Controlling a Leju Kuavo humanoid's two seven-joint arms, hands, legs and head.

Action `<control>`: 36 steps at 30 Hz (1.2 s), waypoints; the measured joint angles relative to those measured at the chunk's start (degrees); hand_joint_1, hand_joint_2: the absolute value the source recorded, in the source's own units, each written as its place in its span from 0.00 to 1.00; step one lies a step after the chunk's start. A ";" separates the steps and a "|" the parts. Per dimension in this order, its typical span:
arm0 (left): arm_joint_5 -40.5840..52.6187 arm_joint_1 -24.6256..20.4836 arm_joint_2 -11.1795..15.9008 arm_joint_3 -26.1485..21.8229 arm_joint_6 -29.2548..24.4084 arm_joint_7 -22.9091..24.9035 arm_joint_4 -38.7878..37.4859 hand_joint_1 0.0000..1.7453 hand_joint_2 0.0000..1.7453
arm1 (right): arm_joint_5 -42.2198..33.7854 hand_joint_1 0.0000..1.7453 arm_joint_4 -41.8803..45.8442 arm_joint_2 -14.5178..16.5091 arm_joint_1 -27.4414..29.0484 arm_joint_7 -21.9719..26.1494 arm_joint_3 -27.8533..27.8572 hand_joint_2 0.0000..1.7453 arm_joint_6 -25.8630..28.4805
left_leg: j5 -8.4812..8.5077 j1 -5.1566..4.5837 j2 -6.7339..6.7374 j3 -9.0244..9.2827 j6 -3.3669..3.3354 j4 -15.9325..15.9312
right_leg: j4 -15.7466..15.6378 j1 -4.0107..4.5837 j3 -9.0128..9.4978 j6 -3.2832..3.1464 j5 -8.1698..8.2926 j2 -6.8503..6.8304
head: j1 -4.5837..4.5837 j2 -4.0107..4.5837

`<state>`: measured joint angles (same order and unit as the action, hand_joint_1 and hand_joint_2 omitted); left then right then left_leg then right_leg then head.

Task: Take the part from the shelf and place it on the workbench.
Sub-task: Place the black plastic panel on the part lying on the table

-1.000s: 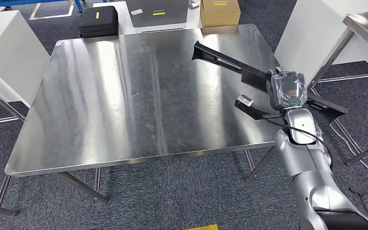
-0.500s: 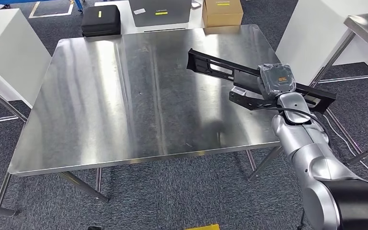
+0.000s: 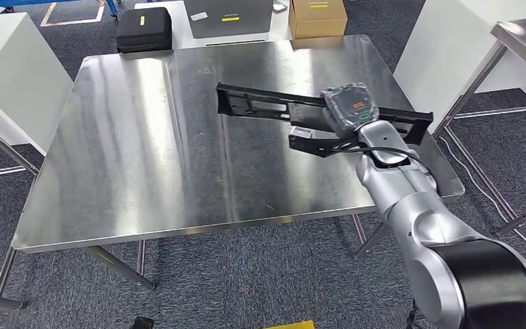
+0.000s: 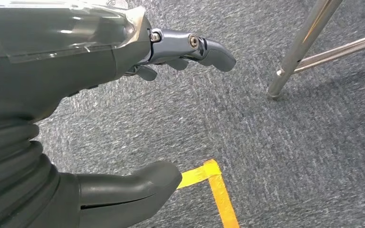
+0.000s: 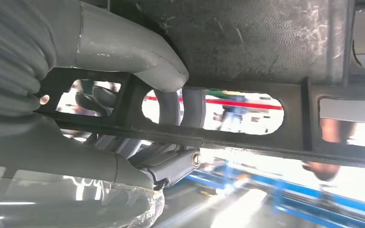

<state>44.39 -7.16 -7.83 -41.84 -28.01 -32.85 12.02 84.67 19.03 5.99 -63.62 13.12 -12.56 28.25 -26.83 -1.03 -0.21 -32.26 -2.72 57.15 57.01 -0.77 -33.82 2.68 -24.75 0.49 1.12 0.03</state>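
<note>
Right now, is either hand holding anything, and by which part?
The right hand grips the black part around a bar near its middle; the left hand holds nothing.

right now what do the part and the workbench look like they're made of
Part: probably moulded black plastic, matte; the right wrist view shows a fine stippled texture, scuffs and cut-out slots. The right hand holds it.
Workbench: looks like stainless steel, brushed and shiny; it throws streaky reflections and sits on bare metal tube legs.

Right hand (image 5: 123,118) around black part (image 5: 247,42)
</note>
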 joint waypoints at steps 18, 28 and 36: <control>0.63 0.54 -0.81 -0.02 -6.00 -4.05 -0.02 0.00 1.00 | 0.46 1.00 -1.54 7.75 2.26 -2.63 -10.07 1.00 3.53 | 0.00 -0.07 -0.10 -0.03 0.00 0.03 | -0.01 0.02 0.04 -0.01 -0.01 -0.04 | -0.02 0.01; 0.79 0.79 -1.00 -0.66 -5.32 -3.67 -0.04 0.00 1.00 | 0.49 1.00 -1.61 7.77 2.23 -3.99 -11.01 1.00 6.05 | 0.00 -0.06 -0.08 -0.03 0.00 0.04 | -0.01 0.03 0.03 -0.01 -0.01 -0.04 | -0.01 0.01; 0.74 1.08 -1.21 -0.97 -4.68 -4.34 -0.04 0.00 0.25 | 0.50 0.00 -1.67 7.56 1.77 -4.74 -11.24 1.00 6.97 | 0.00 -0.06 -0.08 -0.02 0.00 0.04 | -0.01 0.03 0.04 -0.01 -0.01 -0.04 | -0.01 0.00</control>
<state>45.13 -6.08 -9.04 -42.82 -32.69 -37.18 11.98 85.17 17.36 13.55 -61.85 8.38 -23.80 35.22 -26.83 -1.09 -0.29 -32.28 -2.72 57.19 57.00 -0.74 -33.78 2.67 -24.76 0.45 1.11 0.03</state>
